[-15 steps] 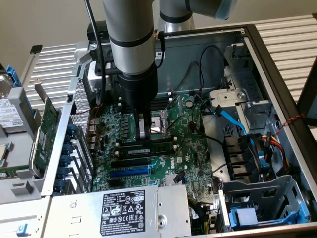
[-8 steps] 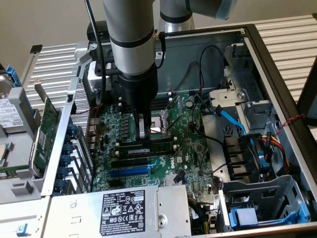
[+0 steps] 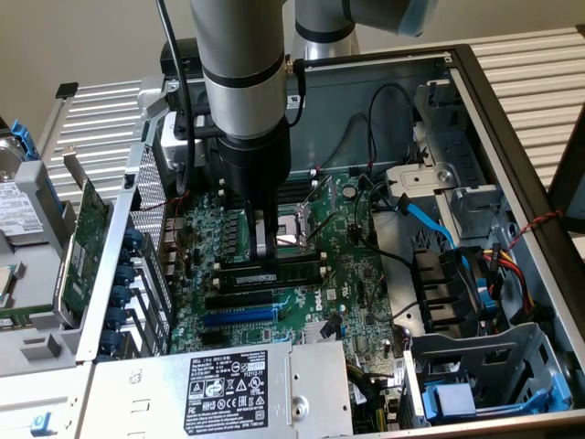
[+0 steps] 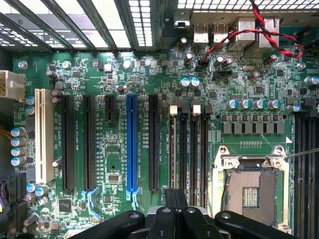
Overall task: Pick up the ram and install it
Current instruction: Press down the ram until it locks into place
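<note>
Hovering over the motherboard (image 3: 302,293) inside the case (image 3: 512,146), the gripper (image 3: 267,245) stands with jaws clenched just above the ram (image 3: 274,272), which lies in a slot (image 4: 173,149) beside the CPU socket (image 4: 251,191); seating well likely calls for straight, even pressure.

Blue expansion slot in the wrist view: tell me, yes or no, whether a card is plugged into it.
No: the blue expansion slot stands bare along its whole length on the motherboard.
</note>
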Tool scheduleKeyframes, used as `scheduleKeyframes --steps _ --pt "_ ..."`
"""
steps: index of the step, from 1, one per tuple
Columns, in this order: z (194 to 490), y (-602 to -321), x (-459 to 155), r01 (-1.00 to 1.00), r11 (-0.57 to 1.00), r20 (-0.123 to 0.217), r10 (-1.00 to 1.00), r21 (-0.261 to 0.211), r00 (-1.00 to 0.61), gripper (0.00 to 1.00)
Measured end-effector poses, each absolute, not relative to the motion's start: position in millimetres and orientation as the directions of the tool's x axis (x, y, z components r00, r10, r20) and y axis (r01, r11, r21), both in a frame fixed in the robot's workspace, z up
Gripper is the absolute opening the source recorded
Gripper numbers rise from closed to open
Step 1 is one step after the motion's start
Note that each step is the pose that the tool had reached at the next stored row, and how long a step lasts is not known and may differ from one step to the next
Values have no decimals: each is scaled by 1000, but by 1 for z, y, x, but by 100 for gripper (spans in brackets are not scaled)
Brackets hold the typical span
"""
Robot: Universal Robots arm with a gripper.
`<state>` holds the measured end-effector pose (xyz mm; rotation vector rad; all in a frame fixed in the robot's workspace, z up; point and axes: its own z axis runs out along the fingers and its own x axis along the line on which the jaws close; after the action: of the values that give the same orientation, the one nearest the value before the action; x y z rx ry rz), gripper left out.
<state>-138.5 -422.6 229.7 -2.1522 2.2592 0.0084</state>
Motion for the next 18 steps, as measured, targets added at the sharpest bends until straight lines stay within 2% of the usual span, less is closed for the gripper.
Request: scheduleKeyframes --steps 18 --pt "230 -424 -138 -999 49 -20 -999 -11 -48 11"
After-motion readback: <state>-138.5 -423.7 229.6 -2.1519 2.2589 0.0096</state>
